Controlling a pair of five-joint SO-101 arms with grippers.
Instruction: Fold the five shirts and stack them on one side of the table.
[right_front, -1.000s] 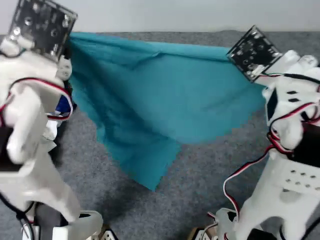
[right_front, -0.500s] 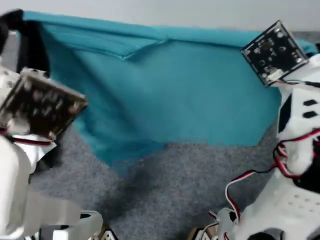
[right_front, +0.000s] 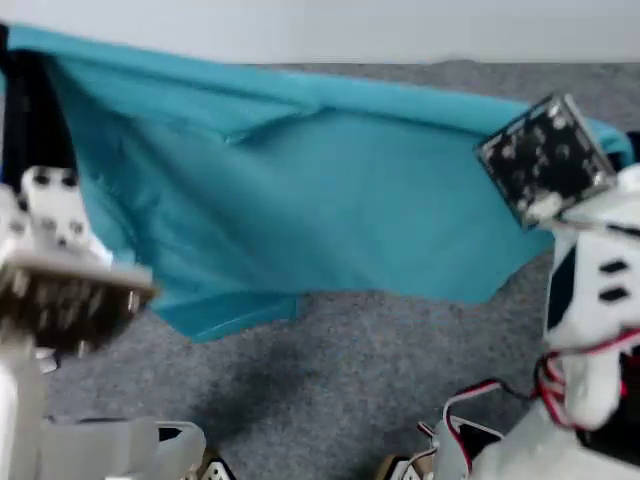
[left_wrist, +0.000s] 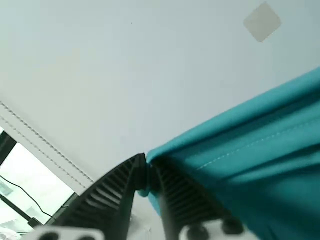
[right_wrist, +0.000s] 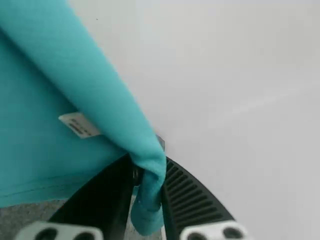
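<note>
Shirt (right_front: 330, 190) (one), pinched by left gripper (left_wrist: 146, 164), right gripper (right_wrist: 148, 172)

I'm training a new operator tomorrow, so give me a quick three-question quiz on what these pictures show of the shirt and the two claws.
1. True or false: the teal shirt lies folded flat on the grey table.
2. What is the left claw doing? A) hanging open over the table B) shut on the shirt's edge C) gripping a cable
3. Fill in: the number of shirts visible in the high view is ____.
Key: 1 false; it is held up, spread between the left claw and the right claw, each shut on an edge. 2 B. 3 one.
</note>
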